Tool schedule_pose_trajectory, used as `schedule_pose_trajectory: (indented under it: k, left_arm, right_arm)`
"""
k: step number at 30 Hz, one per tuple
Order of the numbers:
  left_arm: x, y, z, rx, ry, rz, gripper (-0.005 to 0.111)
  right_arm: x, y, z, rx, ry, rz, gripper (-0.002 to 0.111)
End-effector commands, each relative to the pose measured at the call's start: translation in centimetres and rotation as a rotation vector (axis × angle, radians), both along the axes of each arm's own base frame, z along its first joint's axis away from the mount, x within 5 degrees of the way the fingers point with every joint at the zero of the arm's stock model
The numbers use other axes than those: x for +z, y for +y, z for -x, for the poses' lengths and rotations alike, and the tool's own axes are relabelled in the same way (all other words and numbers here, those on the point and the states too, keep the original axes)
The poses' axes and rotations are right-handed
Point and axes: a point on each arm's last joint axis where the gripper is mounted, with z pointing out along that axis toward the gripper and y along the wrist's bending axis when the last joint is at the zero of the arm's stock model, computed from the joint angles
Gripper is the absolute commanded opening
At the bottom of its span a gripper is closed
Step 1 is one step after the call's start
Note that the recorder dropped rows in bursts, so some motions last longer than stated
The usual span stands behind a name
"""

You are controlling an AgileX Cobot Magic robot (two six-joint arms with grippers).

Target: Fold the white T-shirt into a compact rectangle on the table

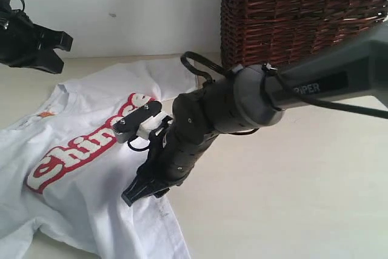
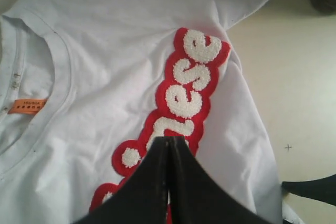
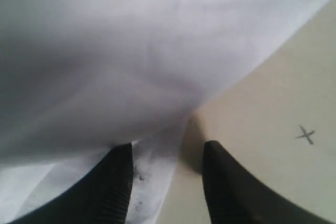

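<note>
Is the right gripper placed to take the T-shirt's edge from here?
Probably yes: the right gripper is open, straddling the white T-shirt edge on the table, with nothing else between.

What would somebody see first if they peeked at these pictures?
Probably the red band with fuzzy white letters across the white T-shirt, spread on the table at the left of the exterior view. Next, the big black arm crossing the middle, with the right gripper open at the shirt's edge, and the dark wicker basket behind.
</note>
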Motion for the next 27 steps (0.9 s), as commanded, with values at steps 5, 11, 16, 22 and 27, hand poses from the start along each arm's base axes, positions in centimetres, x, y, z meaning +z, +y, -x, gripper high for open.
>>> schedule_pose_trajectory:
  k: [5, 11, 16, 22, 27]
  left_arm:
    - [0.2, -0.4, 0.0, -0.013, -0.022, 0.03, 0.0]
    - [0.3, -0.5, 0.0, -0.009, -0.018, 0.048, 0.0]
    - [0.2, -0.6, 0.1, -0.01, -0.012, 0.053, 0.0]
    - [0.3, -0.6, 0.1, -0.008, -0.014, 0.061, 0.0]
    - [0.2, -0.6, 0.1, -0.008, -0.011, 0.06, 0.0]
  right_arm:
    - [0.9, -0.5, 0.2, 0.061, 0.077, 0.119, 0.0]
    - [8.3, -1.7, 1.1, 0.082, -0.008, 0.079, 0.0]
    - [12.6, -2.7, 1.9, 0.068, -0.065, 0.045, 0.0]
    - [16.0, -4.8, 2.4, -0.003, -0.153, 0.102, 0.0]
    - [18.9, -6.6, 1.9, -0.042, -0.344, 0.163, 0.0]
